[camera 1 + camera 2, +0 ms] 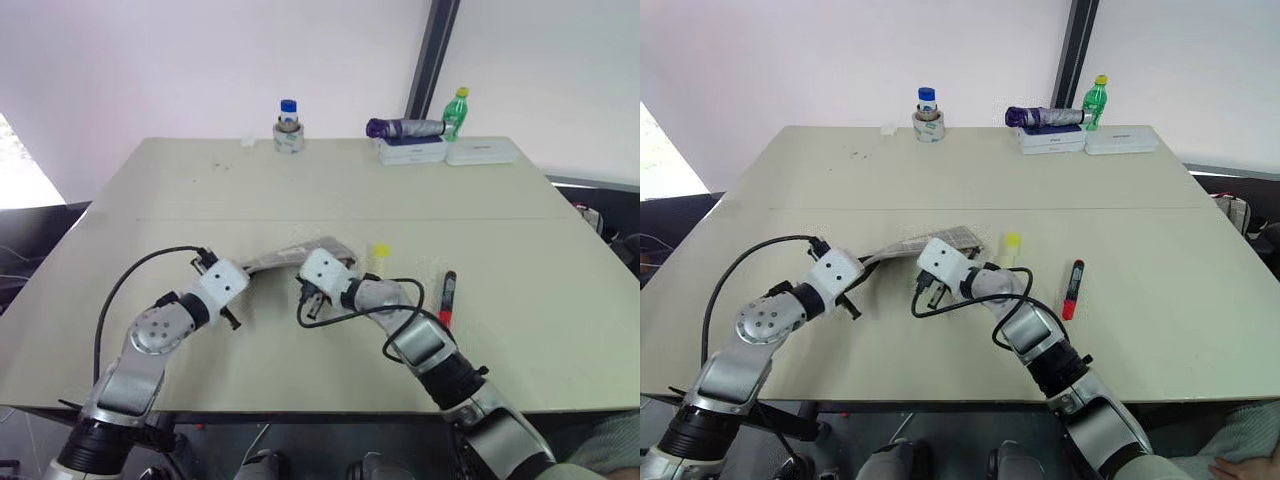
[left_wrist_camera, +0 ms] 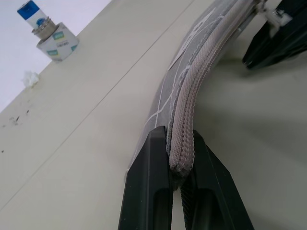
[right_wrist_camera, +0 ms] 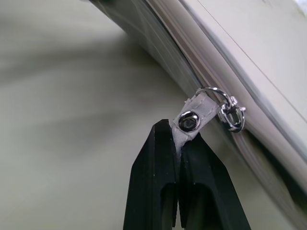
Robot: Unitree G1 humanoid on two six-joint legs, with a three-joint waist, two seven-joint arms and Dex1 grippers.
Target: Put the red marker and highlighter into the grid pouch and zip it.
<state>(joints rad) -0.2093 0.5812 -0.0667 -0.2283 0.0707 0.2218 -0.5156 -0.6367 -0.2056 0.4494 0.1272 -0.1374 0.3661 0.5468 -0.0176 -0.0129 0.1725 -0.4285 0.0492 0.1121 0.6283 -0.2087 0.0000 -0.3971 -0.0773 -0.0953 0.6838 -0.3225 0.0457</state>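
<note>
On the table, both hands pinch the grid pouch.

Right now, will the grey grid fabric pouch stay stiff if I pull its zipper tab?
Probably not: the grey grid fabric pouch already bows between the left gripper and the right gripper. Its thin tab may slip.

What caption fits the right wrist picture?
Right gripper shut on the zipper pull tab of the grid pouch.
</note>
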